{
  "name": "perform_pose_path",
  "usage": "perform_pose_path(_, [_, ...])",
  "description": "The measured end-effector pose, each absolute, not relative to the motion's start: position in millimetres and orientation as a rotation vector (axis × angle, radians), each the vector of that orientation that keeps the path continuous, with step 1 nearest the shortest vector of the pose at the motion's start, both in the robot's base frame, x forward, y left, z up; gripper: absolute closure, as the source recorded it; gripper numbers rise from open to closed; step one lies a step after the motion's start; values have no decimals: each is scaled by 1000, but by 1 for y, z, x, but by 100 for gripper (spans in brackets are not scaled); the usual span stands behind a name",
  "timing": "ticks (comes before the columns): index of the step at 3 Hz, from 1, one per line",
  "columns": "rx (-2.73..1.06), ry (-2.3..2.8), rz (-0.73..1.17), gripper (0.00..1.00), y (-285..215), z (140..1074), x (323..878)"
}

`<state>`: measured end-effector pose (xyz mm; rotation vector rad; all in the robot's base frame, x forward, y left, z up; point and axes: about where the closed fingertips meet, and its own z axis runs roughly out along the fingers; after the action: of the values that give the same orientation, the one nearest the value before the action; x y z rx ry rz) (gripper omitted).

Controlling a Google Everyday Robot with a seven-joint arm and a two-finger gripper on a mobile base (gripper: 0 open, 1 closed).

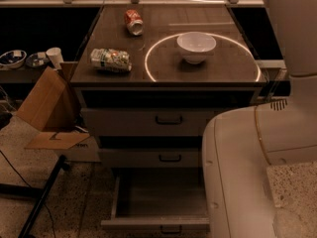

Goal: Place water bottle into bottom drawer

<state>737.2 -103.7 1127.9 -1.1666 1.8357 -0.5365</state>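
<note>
Can't tell the pincer's state — it's out of shot, bottle too — but the drawer (163, 197) is open, so I'd release low, well behind its front panel.

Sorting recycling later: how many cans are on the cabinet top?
2. A red-orange can lies back left; a crushed green-and-white can lies front left. The robot's arm may hide more at right; the hand is out of view.
</note>
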Motion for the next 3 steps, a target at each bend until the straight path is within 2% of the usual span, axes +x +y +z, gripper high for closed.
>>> perform_pose_path(3, [-1172, 1775, -516, 100, -92, 1151, 793])
